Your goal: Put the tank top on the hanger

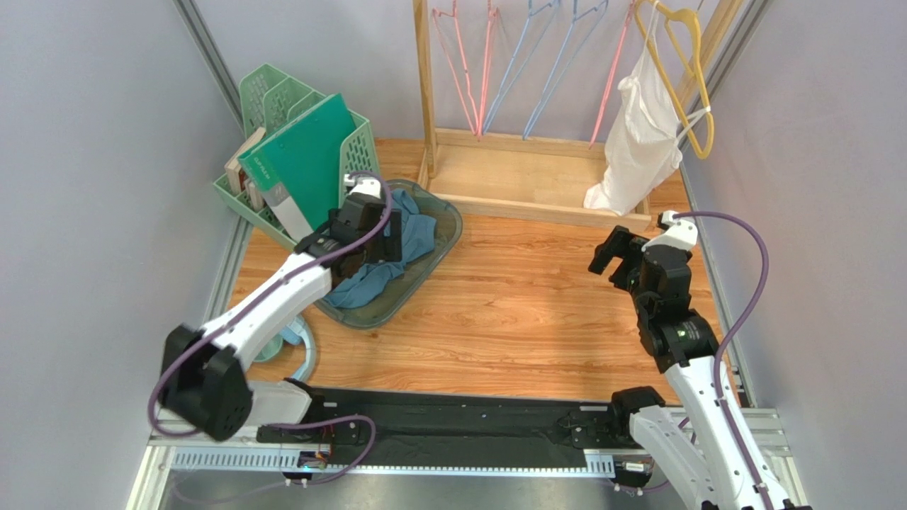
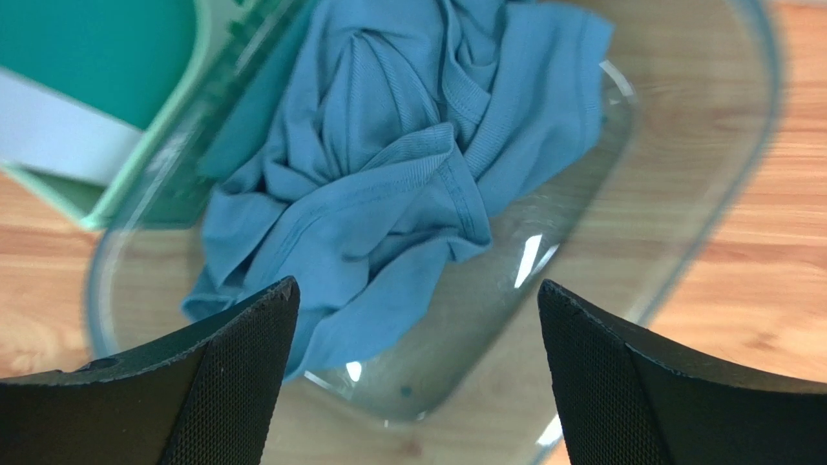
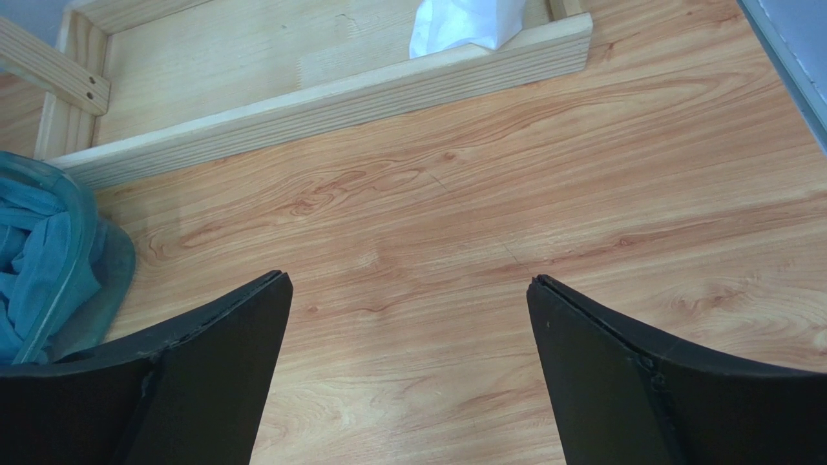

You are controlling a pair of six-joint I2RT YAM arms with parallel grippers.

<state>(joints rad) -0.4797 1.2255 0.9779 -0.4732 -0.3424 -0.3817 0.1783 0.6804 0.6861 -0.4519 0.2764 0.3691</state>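
tank top bunched in clear tub, both claws wide and empty

the tank top lies in a loose heap inside a clear plastic tub at the left rear of the wooden table. fabric is dusty blue and soft, and it is folded over itself in deep creases. ribbed hem bands run across the top of the pile. no strap can be picked out with certainty. one edge spills toward the tub's near wall.

the left gripper hangs directly above the heap. its jaws are spread wide and hold nothing. whether it touches the cloth cannot be told.

the right gripper hangs over bare table, well apart from the tub, jaws fully spread and empty.

pink hangers hang on the wooden rack at the rear, beside light-blue ones. a green file basket stands just beside the tub.
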